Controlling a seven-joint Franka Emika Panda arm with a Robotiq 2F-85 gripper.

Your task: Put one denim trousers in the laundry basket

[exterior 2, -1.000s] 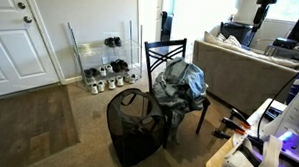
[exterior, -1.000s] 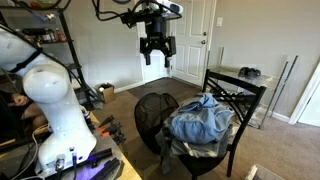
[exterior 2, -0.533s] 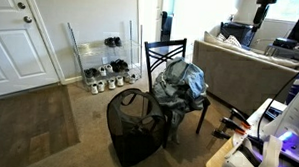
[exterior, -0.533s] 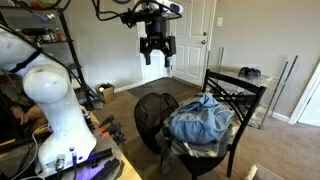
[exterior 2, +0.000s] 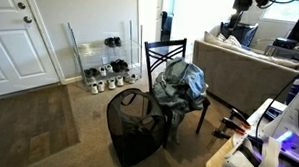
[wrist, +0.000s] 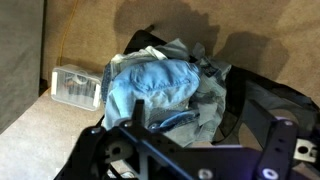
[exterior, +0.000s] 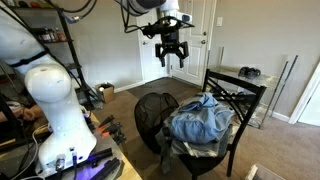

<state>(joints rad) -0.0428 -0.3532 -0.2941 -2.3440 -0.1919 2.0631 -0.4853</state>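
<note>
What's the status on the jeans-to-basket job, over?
Gripper open, empty, high in the air. Denim trousers heaped on the chair, untouched. Laundry basket on the floor beside the chair. Nothing seen in the way.

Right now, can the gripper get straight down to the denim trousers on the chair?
Probably yes. The gripper hangs open high above, with nothing between it and the denim trousers, which lie on top of the heap on the chair. Its back rises on one side only.

Home living room, carpeted floor, white panelled door, shoe rack, upholstered sofa
</note>
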